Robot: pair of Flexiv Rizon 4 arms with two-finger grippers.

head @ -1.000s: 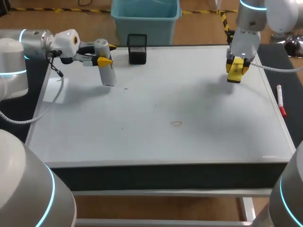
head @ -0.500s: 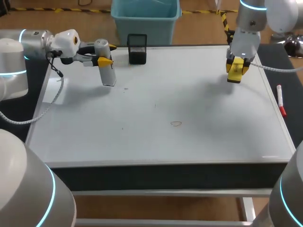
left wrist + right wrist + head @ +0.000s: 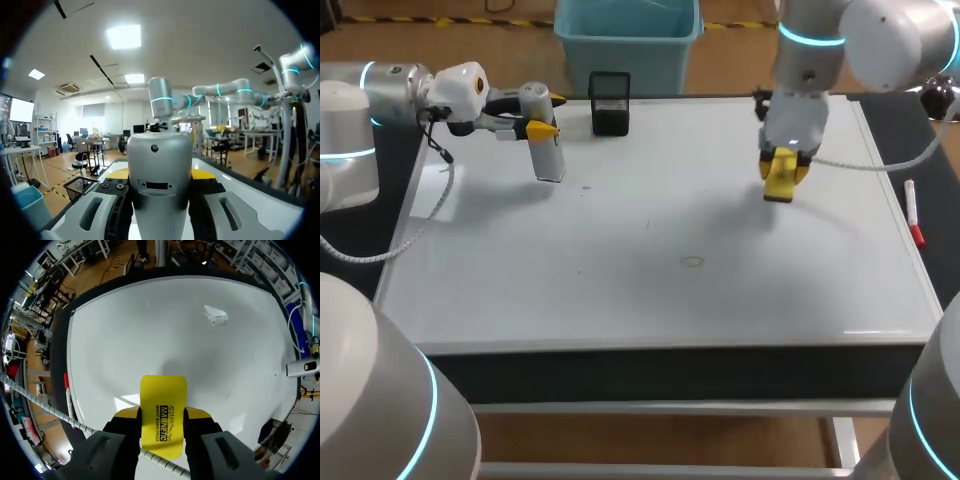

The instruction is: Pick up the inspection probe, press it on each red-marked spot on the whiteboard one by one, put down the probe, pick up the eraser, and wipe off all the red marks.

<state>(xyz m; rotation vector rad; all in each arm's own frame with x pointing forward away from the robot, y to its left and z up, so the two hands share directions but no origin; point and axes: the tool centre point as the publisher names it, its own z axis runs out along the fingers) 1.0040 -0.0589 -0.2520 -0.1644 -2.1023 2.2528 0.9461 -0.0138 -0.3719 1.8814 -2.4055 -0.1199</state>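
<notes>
While my left pincer (image 3: 544,115) pinches the grey inspection probe (image 3: 549,152) from two sides, the probe hangs upright over the far left corner of the whiteboard (image 3: 620,290). It is near the left edge, and the black mesh basket (image 3: 610,103) on the far edge is close beside it. Whether its lower end touches the board I cannot tell. In the left wrist view the probe (image 3: 160,170) fills the gap between my yellow tips.

My right pincer (image 3: 781,168) is clamped on the yellow eraser (image 3: 778,187), held above the far right part of the board with its shadow beneath. In the right wrist view the eraser (image 3: 163,400) juts ahead of my fingers (image 3: 197,414) over bare white board.

A small reddish loop mark (image 3: 692,262) sits near the middle, well apart from both tools, with open board all round. A red marker pen (image 3: 913,212) lies on the dark strip of desk (image 3: 928,262) past the right edge.
</notes>
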